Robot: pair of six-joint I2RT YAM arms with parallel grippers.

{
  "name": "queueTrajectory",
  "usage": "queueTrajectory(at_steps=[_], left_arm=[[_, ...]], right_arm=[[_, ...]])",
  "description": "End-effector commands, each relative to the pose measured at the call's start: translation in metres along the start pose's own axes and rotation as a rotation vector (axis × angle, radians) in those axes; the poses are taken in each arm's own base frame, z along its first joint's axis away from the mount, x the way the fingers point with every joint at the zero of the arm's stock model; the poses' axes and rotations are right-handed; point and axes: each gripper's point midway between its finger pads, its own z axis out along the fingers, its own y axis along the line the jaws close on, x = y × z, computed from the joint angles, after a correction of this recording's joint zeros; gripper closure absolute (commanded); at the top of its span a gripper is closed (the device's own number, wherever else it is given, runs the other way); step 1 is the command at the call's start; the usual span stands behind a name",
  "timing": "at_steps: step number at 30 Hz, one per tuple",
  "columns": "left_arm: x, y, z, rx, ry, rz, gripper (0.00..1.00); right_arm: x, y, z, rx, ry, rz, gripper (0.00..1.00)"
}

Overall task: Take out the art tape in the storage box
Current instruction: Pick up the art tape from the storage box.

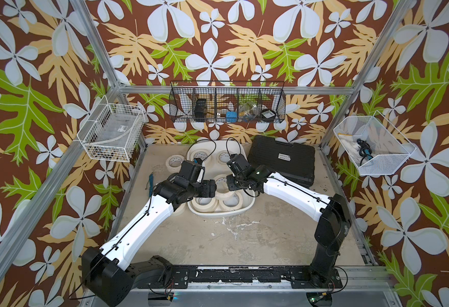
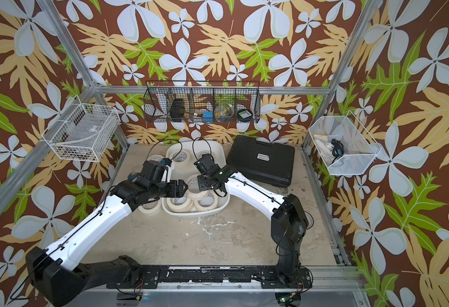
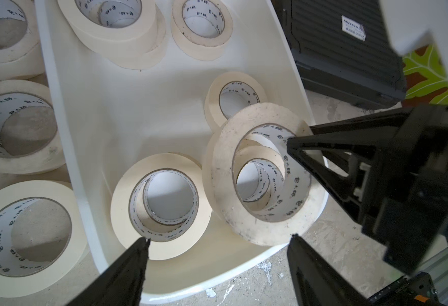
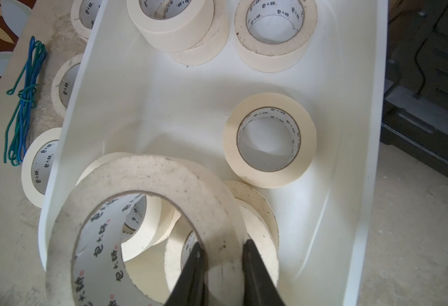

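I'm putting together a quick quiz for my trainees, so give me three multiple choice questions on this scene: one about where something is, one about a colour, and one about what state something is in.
1. Where is the black case relative to the storage box?
A inside it
B beside it on the table, on the right arm's side
C underneath it

2. What colour is the cord on the table?
A red
B yellow
C blue and green

3. What is the right hand doing?
A gripping a tape roll by its wall
B hanging open over bare table
C resting on the case

Answers:
B, both top views show the case lying next to the box.
C, the right wrist view shows blue and green strands.
A, one finger is inside the core and one outside.
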Motion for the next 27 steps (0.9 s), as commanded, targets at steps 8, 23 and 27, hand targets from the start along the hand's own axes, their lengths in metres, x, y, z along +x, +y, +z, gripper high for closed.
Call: queueTrajectory(at_steps=[8, 23, 27], left_arm=[[0.01, 0.004, 0.027, -0.111, 0.064, 0.107, 0.21], [0.017, -0.002, 0.041, -0.159, 0.088, 0.135, 0.66], [0.019, -0.001, 0.043, -0.158, 0.093, 0.131, 0.73]], right_arm=[[0.009, 0.008, -0.016, -0.015, -0.039, -0.016, 0.93], [0.018, 0.015, -0.019, -0.025, -0.029, -0.03, 0.92], [0.017, 0.017, -0.024, -0.037, -0.042, -0.027, 0.91]])
